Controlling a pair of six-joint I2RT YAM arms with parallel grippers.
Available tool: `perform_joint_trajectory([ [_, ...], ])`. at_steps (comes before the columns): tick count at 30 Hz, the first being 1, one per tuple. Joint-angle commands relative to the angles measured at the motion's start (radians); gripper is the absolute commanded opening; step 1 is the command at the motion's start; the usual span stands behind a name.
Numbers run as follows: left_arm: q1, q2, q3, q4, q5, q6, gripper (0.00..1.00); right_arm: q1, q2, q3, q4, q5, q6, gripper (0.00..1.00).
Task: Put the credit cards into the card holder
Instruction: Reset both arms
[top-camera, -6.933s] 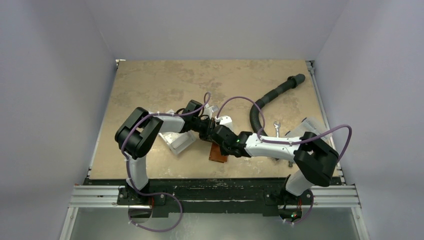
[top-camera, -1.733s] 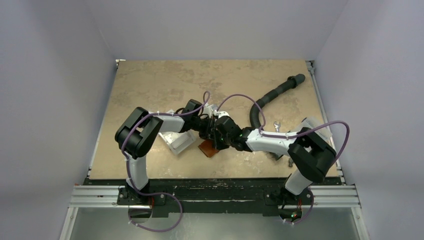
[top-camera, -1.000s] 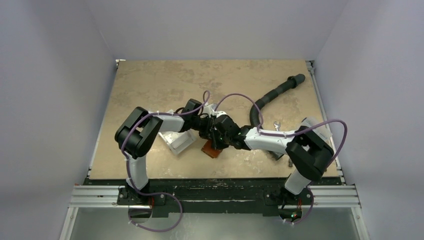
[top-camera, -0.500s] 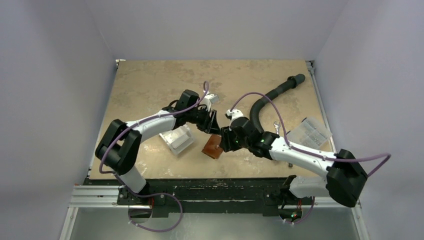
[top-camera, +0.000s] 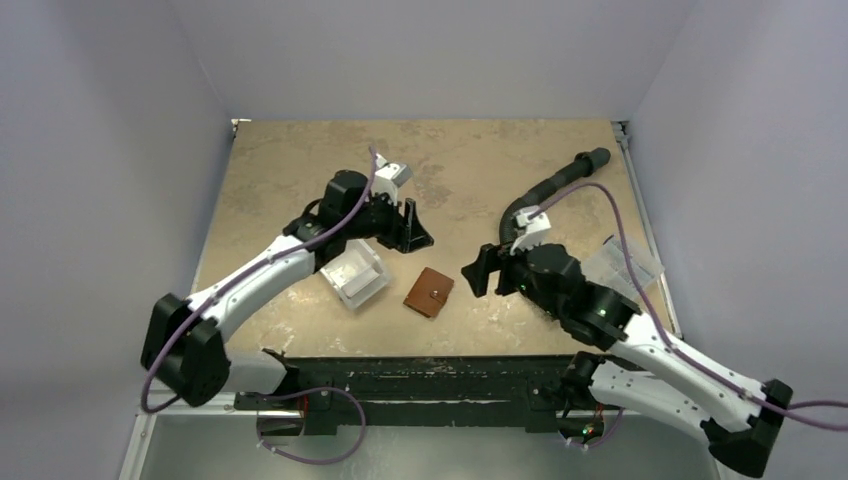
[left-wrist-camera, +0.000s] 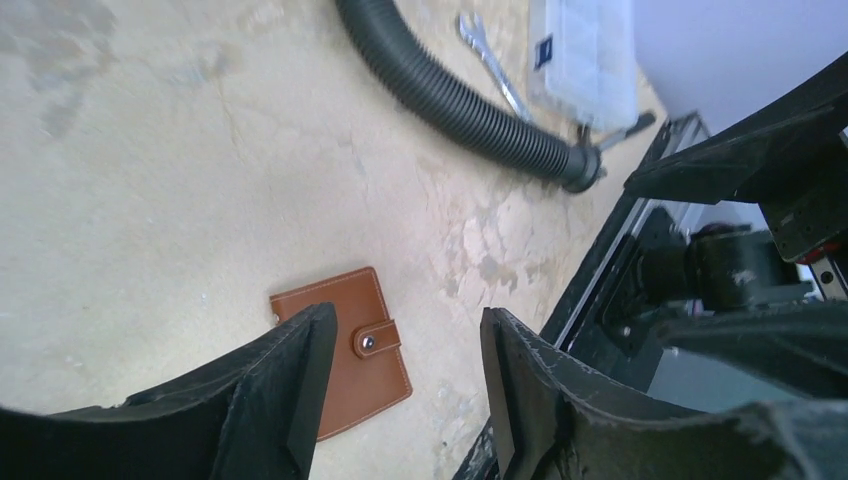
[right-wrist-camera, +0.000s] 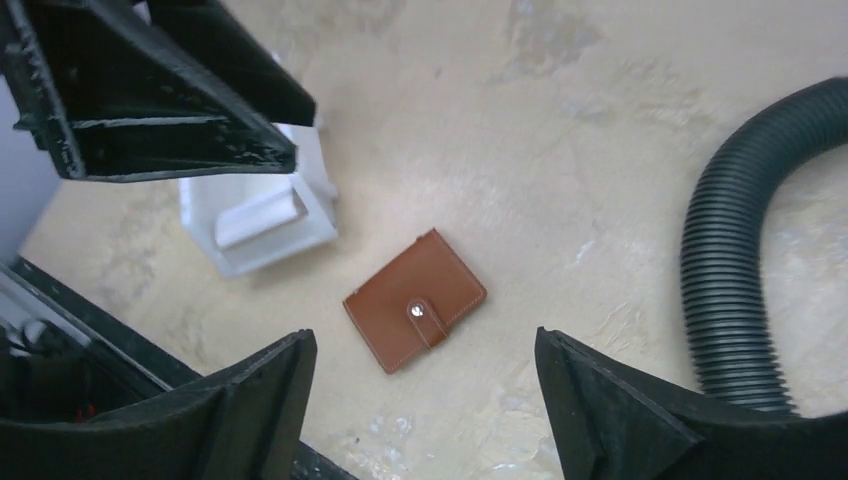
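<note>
Mottled tan table, stitched brown leather card holder closed, seemingly plastic box, left claw, right claw both released

Probably a robotics lab: blank walls enclose a table edged by aluminium rail.

Corrugated black hose right-rear; wrench beside clear packet; white plastic box left.
</note>
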Motion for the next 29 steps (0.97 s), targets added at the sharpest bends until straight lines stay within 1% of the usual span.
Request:
perform_joint_trajectory([
  [1, 0.007, -0.228, 0.021, 0.024, -0.140, -0.088, 0.60, -0.003, -0.151, 0.122, -0.082, 0.135, -0.042, 0.93],
  [3, 0.007, -0.321, 0.044, 0.021, -0.195, -0.090, 0.64, -0.002, -0.212, 0.172, -0.097, 0.160, -0.068, 0.99],
  [8, 0.006, -0.503, 0.117, 0.021, -0.341, -0.068, 0.69, -0.002, -0.305, 0.306, -0.108, 0.192, -0.139, 0.99],
  [11, 0.006, -0.595, 0.112, 0.086, -0.373, -0.073, 0.71, -0.002, -0.321, 0.398, -0.116, 0.205, -0.180, 0.99],
  [14, 0.007, -0.663, 0.127, 0.086, -0.414, -0.059, 0.72, -0.002, -0.325, 0.483, -0.141, 0.259, -0.211, 0.99],
  [19, 0.006, -0.733, 0.146, 0.074, -0.488, -0.026, 0.76, -0.002, -0.355, 0.542, -0.112, 0.301, -0.262, 0.99],
  [23, 0.006, -0.748, 0.172, 0.029, -0.524, -0.003, 0.77, -0.001, -0.365, 0.562, -0.097, 0.309, -0.271, 0.99],
  [27, 0.006, -0.755, 0.178, 0.005, -0.541, -0.002, 0.77, -0.002, -0.371, 0.552, -0.083, 0.314, -0.269, 0.99],
  [29, 0.006, -0.758, 0.177, 0.005, -0.538, -0.005, 0.78, -0.002, -0.369, 0.558, -0.108, 0.311, -0.248, 0.99],
])
